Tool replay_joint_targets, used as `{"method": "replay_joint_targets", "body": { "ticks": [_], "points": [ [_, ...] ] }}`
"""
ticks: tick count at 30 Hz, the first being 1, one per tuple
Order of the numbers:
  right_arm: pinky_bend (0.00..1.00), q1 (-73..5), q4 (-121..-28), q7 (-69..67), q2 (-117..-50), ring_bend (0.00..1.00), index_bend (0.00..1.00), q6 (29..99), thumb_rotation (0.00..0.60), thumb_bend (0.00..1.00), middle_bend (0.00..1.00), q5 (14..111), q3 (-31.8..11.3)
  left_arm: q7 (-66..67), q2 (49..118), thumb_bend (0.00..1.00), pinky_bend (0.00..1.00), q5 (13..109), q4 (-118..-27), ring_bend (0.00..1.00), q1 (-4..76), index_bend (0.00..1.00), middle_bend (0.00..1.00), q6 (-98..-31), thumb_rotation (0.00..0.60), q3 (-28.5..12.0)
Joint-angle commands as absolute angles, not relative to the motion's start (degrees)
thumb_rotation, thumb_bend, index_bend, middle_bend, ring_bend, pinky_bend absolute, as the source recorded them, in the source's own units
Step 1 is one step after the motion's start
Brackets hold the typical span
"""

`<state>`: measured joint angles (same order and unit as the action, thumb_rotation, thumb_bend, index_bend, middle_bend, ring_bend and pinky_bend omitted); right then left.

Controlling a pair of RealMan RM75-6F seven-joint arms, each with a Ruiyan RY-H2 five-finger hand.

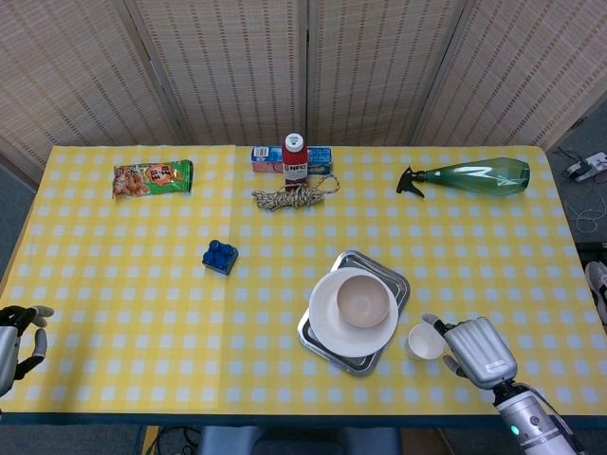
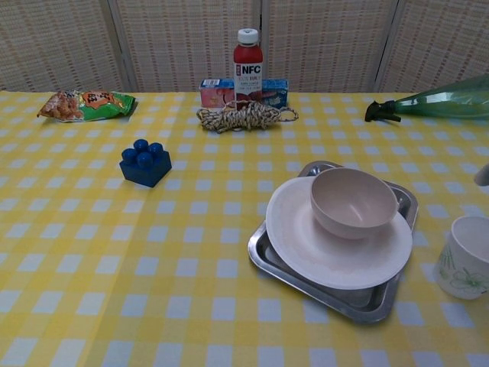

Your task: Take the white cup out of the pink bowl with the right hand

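Note:
The white cup (image 1: 425, 340) with a green leaf print (image 2: 463, 257) stands upright on the tablecloth just right of the steel tray. The pink bowl (image 1: 366, 299) (image 2: 354, 202) sits empty on a white plate (image 1: 332, 322) (image 2: 321, 248). My right hand (image 1: 479, 350) is beside the cup's right side, fingers spread, apart from it and holding nothing. Only a small grey bit of the right hand (image 2: 482, 175) shows at the chest view's right edge. My left hand (image 1: 19, 334) is held up above the table's near left edge, empty, fingers loosely apart.
The steel tray (image 1: 387, 277) (image 2: 382, 302) lies under the plate. A blue block (image 1: 219, 256), rope coil (image 1: 294, 195), red NFC bottle (image 1: 294, 155), snack bag (image 1: 152, 176) and green spray bottle (image 1: 469, 176) lie farther back.

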<state>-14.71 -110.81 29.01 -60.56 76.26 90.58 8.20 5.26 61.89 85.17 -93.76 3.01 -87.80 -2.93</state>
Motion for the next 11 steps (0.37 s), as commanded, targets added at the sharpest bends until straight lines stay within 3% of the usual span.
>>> {"method": "replay_joint_targets", "body": {
  "ticks": [1,7,11],
  "points": [
    [0.83,-10.23,-106.43,22.52,-61.11,0.59,0.29,84.23,0.600,0.19,0.55,97.53,8.50,5.77,62.13,0.58,0.39,85.47,-93.73,0.32,3.13,0.47,0.47,-87.66,0.600,-2.76],
    [0.75,-5.45,-97.25,17.65,-65.32,0.53,0.34,95.69,0.600,0.19,0.50,100.02,5.11,6.73,62.75,0.58,0.39,86.34,-93.50,0.32,3.38,0.47,0.47,-87.34,0.600,-2.29],
    [0.75,-3.71,-92.51,13.94,-67.43,0.53,0.35,99.54,0.600,0.19,0.49,98.67,2.76,7.08,63.15,0.58,0.39,86.86,-93.12,0.32,3.60,0.47,0.47,-87.12,0.600,-2.07]
  ]
}}
